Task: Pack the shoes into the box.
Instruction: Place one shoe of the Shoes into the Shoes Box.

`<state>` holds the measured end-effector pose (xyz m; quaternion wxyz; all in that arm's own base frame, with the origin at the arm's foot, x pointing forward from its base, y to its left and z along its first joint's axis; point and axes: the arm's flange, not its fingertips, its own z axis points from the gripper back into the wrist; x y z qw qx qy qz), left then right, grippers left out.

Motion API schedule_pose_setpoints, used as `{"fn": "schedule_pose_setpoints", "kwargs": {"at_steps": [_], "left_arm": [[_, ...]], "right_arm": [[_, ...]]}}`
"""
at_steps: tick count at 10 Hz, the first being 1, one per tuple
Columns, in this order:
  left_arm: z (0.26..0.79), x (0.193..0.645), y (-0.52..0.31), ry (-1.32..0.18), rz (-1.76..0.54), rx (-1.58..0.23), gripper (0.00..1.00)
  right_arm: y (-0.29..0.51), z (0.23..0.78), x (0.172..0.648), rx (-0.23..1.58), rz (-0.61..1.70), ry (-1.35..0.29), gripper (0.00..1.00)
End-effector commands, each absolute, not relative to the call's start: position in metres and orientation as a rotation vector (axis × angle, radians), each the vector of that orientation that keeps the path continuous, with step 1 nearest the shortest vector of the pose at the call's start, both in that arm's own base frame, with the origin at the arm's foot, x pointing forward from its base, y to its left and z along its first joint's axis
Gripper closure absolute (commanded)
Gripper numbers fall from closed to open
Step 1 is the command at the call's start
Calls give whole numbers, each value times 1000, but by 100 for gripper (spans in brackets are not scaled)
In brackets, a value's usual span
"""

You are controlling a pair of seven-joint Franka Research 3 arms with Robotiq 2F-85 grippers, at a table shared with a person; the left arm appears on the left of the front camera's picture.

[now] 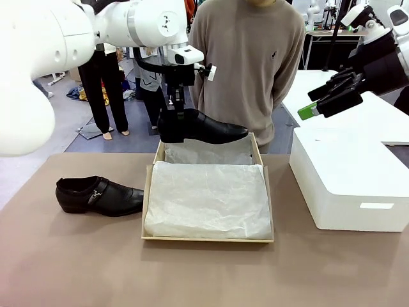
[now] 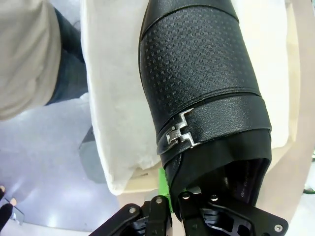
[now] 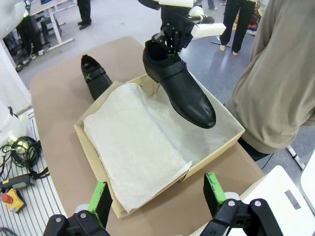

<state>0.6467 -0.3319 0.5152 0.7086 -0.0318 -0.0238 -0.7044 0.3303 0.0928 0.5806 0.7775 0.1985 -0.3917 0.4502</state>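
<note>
I can't read any text, brand or number on my feeds. The small dark emblem (image 1: 273,55) on the person's sweater (image 1: 236,70) is too small for me to make out. The pale label (image 1: 376,206) on the near wall of the white box (image 1: 332,185) looks blank. The metal buckle (image 2: 178,133) on the shoe (image 2: 197,64) in my left wrist view carries no lettering I can see.

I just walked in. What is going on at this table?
The left gripper, shut on the heel end of one black shoe, holds it above the far end of the cardboard box. The other shoe lies on the table beside the box. The right gripper hangs open near the white box. A person stands opposite.
</note>
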Motion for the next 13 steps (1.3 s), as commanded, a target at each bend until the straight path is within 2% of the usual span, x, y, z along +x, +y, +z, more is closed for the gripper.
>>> {"fn": "schedule_pose_setpoints", "kwargs": {"at_steps": [1,6,13], "left_arm": [[520,662,-351,-56,-1616,-59,100],[494,660,-366,-51,-1662,-20,100],[459,654,-365,56,-1526,-11,100]], "right_arm": [[92,581,332,442,987,-861,0],[92,581,332,442,987,-861,0],[92,581,332,442,987,-861,0]]}}
